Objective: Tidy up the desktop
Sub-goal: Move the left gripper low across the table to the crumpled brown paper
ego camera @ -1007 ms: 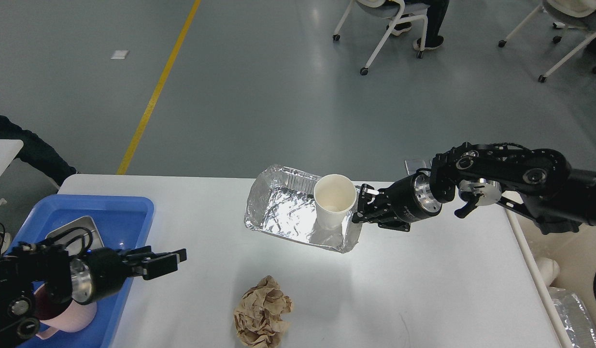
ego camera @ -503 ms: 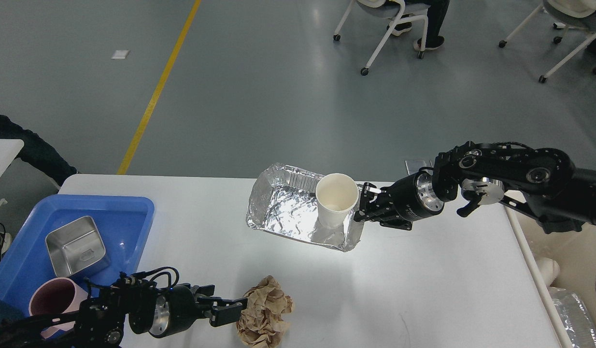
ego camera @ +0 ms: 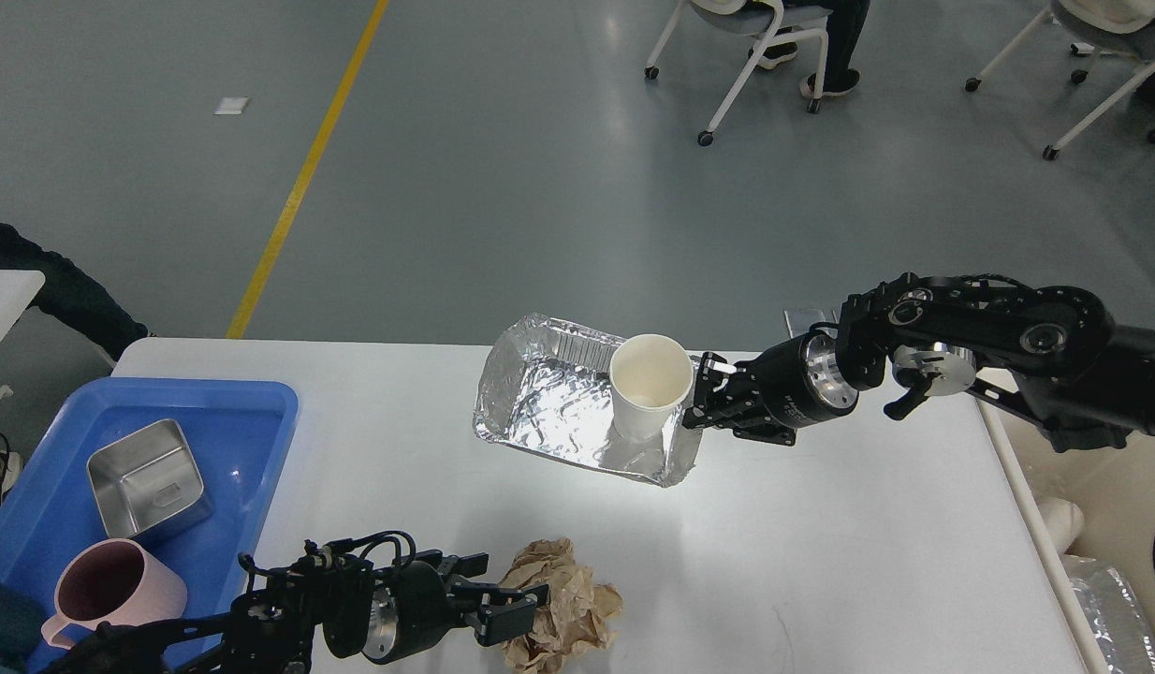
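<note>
Two tools: left tool [ego camera: 517, 604] spread against crumpled paper [ego camera: 563, 618], right tool [ego camera: 701, 393] beside cup [ego camera: 649, 386], opening unclear.

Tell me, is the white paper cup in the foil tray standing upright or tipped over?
Upright. The white paper cup stands on its base inside the crinkled aluminium foil tray, its round open mouth facing up.

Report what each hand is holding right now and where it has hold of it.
The right hand grips the foil tray by its right rim, beside the paper cup. The left hand touches the crumpled brown paper at its left edge; a closed hold cannot be told.
</note>
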Controlling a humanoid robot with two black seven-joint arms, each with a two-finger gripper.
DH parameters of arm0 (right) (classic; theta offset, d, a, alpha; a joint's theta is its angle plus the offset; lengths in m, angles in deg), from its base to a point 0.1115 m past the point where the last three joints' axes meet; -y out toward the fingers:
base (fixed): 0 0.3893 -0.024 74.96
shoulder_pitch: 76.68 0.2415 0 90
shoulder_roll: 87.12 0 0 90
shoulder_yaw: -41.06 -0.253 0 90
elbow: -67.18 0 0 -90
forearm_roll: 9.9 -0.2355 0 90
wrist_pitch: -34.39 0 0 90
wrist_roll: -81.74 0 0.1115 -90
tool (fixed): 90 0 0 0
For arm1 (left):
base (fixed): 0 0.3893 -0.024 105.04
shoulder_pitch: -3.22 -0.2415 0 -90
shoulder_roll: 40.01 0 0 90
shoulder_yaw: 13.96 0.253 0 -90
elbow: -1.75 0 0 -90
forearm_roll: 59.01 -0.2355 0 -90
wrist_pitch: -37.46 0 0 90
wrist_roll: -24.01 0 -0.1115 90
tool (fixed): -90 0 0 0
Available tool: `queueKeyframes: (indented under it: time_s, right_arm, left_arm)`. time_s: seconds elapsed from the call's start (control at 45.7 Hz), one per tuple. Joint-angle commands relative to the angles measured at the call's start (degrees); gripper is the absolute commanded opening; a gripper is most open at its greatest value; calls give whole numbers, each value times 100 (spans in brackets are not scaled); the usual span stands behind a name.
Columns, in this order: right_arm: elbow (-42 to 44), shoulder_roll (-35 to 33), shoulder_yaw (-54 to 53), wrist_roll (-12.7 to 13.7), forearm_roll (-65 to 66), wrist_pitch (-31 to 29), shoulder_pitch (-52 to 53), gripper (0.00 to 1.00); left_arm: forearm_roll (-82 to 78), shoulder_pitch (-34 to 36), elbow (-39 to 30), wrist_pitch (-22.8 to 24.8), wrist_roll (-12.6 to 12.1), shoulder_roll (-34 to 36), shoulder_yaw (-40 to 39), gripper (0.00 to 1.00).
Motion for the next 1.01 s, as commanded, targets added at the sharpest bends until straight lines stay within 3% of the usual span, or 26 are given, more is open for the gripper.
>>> queueKeyframes:
  time_s: [0.0,0.175,0.219,0.372,0.46,0.613,0.875,0.985]
  right_arm:
    - [-2,-1,5,0,0,-2,9,0]
    - [-2,8,-4,0,0,6,27,0]
    - [-2,8,-4,0,0,6,36,0]
    - [-46,-10,-4,0,0,6,44,0]
    - [-46,-19,-4,0,0,6,53,0]
    - [-46,-19,-3,0,0,6,62,0]
    - [-37,-19,5,0,8,6,62,0]
    - [-37,-10,5,0,8,24,62,0]
  left_arm:
    - [8,-3,-2,-18,96,-24,-2,92]
    - [-1,-109,50,-26,96,-156,7,92]
    - [-1,-117,94,-26,96,-209,7,88]
    - [-36,-240,112,35,35,-297,51,59]
    - [-36,-232,139,44,26,-297,235,33]
    - [-27,-249,139,61,52,-297,288,2]
    - [43,-232,-265,360,105,-200,148,0]
    - [201,-214,-854,615,368,28,-37,0]
